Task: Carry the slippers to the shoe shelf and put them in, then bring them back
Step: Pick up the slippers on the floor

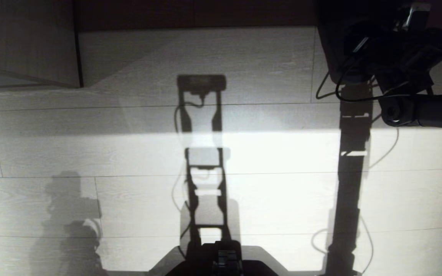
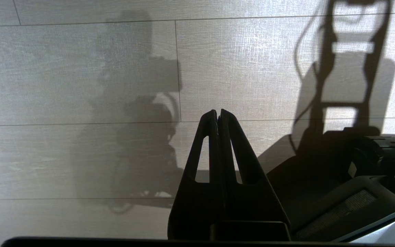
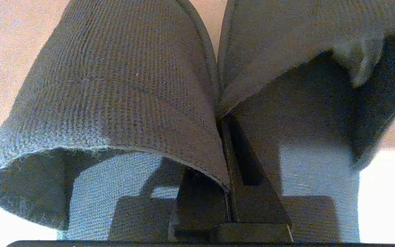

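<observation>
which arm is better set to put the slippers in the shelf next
Right. Its claw is already shut on both slippers, which drape over it. The left claw is shut and empty, low beside the base over bare floor. Only a pale wood panel shows at the far left.

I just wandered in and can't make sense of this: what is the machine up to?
It's a two-armed robot carrying a pair of slippers. Its right gripper is shut on them, pinching both together so they hang to either side of its fingers; in the head view that arm is up at the right. The left gripper is shut and empty, hanging idle over the pale wood-look floor. A pale wood-grain panel shows at the far left.
</observation>
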Controlling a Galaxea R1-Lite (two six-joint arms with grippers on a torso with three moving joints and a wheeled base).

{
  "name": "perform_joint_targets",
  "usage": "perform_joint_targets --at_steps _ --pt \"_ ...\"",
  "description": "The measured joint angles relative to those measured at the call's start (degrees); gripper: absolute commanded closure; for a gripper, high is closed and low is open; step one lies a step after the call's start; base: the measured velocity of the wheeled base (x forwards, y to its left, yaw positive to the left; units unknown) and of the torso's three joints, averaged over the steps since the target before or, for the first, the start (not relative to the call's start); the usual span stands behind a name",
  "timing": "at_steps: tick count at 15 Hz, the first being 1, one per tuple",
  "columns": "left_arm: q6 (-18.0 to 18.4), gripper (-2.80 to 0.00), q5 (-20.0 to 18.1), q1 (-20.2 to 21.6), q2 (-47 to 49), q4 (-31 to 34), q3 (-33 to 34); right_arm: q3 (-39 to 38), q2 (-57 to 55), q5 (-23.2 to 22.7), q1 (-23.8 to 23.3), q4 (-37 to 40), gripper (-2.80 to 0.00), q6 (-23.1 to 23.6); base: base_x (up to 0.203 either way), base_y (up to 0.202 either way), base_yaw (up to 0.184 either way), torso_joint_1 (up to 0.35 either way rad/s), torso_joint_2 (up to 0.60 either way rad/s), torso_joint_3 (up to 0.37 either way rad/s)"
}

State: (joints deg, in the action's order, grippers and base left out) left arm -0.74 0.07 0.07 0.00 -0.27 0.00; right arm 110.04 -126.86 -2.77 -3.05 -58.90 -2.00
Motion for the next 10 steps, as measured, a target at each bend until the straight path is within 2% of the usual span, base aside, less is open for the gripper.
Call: perform_joint_targets --at_steps 5,10 --pt "-0.02 0.00 -0.02 0.00 0.00 0.05 0.00 -2.16 4.51 1.62 -0.96 2.37 0.00 -2.40 0.000 0.000 0.000 0.000 0.00 0.000" --pt "-0.01 0.00 0.00 0.00 0.00 0.02 0.00 -4.00 8.77 1.67 -1.59 3.20 0.00 -2.55 0.000 0.000 0.000 0.000 0.00 0.000"
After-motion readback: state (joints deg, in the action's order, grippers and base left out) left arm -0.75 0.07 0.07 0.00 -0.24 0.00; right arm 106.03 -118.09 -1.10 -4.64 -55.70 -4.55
